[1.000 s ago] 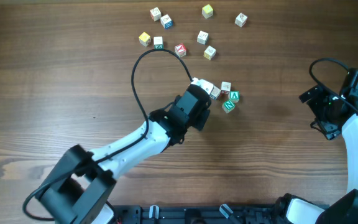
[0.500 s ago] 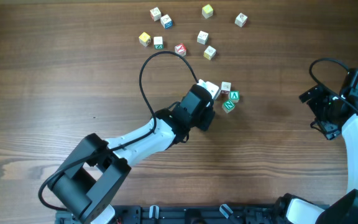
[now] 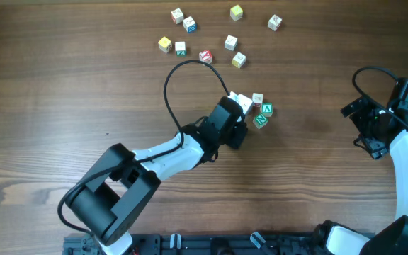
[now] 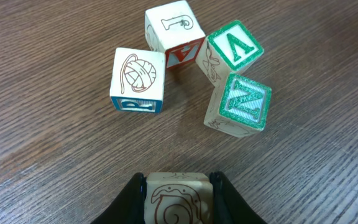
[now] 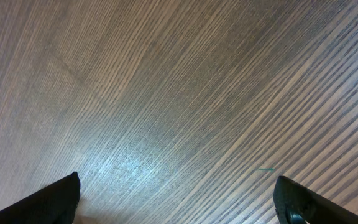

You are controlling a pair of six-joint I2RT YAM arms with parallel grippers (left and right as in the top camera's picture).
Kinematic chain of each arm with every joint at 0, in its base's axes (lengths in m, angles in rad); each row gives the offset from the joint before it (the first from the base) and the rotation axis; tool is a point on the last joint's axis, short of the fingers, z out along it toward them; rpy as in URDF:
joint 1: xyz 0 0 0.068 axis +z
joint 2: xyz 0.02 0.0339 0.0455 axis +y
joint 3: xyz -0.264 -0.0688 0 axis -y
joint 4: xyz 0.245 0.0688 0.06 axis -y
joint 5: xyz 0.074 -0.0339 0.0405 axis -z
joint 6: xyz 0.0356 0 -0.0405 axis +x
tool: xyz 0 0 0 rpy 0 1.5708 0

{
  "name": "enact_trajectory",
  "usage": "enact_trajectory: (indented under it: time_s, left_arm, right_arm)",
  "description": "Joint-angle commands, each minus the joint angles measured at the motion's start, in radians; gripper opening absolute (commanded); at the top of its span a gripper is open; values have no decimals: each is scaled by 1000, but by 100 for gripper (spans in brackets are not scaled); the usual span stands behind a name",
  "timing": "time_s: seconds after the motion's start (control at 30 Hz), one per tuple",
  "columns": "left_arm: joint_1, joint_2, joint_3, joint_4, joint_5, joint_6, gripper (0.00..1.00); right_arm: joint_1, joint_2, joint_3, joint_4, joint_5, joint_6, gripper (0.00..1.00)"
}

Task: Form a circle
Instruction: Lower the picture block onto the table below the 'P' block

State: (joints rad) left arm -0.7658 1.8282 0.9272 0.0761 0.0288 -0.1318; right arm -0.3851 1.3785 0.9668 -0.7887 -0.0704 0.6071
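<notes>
Now clamped on a plain cube (image 4: 176,202) with the left gripper (image 4: 178,186), low over the table (image 3: 62,85), just short of the circle (image 3: 258,110). Lies right of table centre, with only four cubes down, more arc than ring. Reading that arc from the left: blue-marked cube (image 4: 138,79), standing apart; red-marked cube (image 4: 174,32) at the far side; two green cubes (image 4: 233,53) on the right, close together, the nearer one turned askew. Leaves the open side facing the gripper.

Could nudge the blue-marked cube or the near green one if brought in off-line, since the fingers stand wider than the cube between them. Could land skewed or bounce if let go too high, and leave the ring lopsided. Could drag the cube back out if withdrawn before the jaws part fully.

Further right, holds nothing in the right gripper (image 5: 176,193): jaws spread wide over bare wood, well apart from every cube.
</notes>
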Motion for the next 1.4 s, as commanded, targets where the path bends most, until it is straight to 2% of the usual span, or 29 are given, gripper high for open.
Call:
enact_trajectory:
  time_s: [0.0, 0.23, 0.9, 1.13, 1.27, 1.3, 1.37]
  left_arm:
    - [-1, 37, 1, 29, 16, 24, 14]
    - [-1, 52, 1, 72, 16, 54, 18]
    - [-1, 52, 2, 93, 16, 72, 48]
    - [-1, -9, 2, 77, 15, 72, 50]
    - [0, -84, 2, -36, 3, 71, 52]
    - [0, -97, 2, -60, 4, 68, 50]
    - [0, -122, 2, -116, 0, 10, 39]
  right_arm:
    - [0, 5, 20, 2, 9, -2, 100]
    - [0, 5, 20, 2, 8, -2, 100]
    - [0, 5, 20, 2, 9, -2, 100]
    - [0, 5, 20, 2, 9, -3, 100]
    - [-1, 5, 20, 2, 9, -3, 100]
    - [0, 6, 20, 2, 9, -2, 100]
    - [0, 5, 20, 2, 9, -2, 100]
